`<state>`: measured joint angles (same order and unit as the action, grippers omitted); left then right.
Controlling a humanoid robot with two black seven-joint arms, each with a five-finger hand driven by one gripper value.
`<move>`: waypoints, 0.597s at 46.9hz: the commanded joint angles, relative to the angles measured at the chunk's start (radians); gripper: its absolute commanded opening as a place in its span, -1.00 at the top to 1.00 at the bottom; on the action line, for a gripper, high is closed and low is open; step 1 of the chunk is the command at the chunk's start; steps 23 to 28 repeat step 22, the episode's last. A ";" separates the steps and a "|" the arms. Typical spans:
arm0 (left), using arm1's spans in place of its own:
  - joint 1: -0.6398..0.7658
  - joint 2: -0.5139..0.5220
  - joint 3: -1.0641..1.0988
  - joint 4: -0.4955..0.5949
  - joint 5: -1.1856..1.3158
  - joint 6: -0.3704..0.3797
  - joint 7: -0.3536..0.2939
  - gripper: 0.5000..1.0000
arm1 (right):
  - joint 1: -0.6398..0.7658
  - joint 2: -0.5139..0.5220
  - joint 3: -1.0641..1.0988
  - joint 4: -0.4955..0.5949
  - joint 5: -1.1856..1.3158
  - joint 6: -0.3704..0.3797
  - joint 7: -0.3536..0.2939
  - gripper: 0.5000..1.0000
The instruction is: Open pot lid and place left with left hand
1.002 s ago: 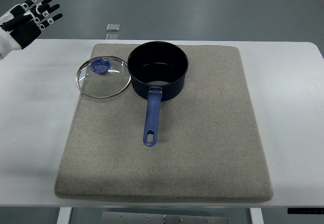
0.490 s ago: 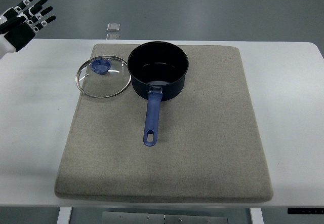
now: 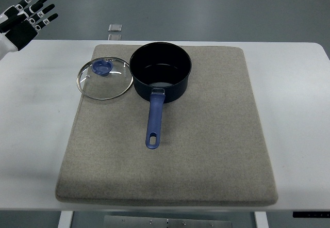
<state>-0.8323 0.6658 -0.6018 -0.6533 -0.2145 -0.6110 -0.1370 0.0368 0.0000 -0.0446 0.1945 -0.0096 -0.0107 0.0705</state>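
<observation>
We see the pot (image 3: 160, 71) uncovered on the grey mat (image 3: 206, 145), blue handle (image 3: 154, 120) pointing toward the near edge. The glass lid (image 3: 105, 78) lies flat on the mat just left of the pot, rim touching it or nearly so; hard to tell from this angle. Blue knob (image 3: 100, 67) faces up. Left hand (image 3: 23, 17) sits at the far-left corner, well apart from the lid, fingers spread, holding nothing. White table (image 3: 36, 135) underneath.
</observation>
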 commanded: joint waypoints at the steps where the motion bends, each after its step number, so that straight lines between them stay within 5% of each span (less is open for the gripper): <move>1: -0.002 -0.005 0.000 0.000 0.000 0.000 0.002 -0.97 | 0.000 0.000 0.000 0.000 0.002 0.000 0.000 -0.67; 11: -0.007 -0.054 -0.003 0.009 -0.011 0.000 0.077 -0.97 | 0.000 0.000 -0.001 0.002 0.002 0.000 0.000 -0.67; 28: -0.004 -0.092 -0.001 0.009 -0.022 0.000 0.102 -0.97 | -0.002 0.000 0.000 0.000 0.008 -0.002 0.003 -0.67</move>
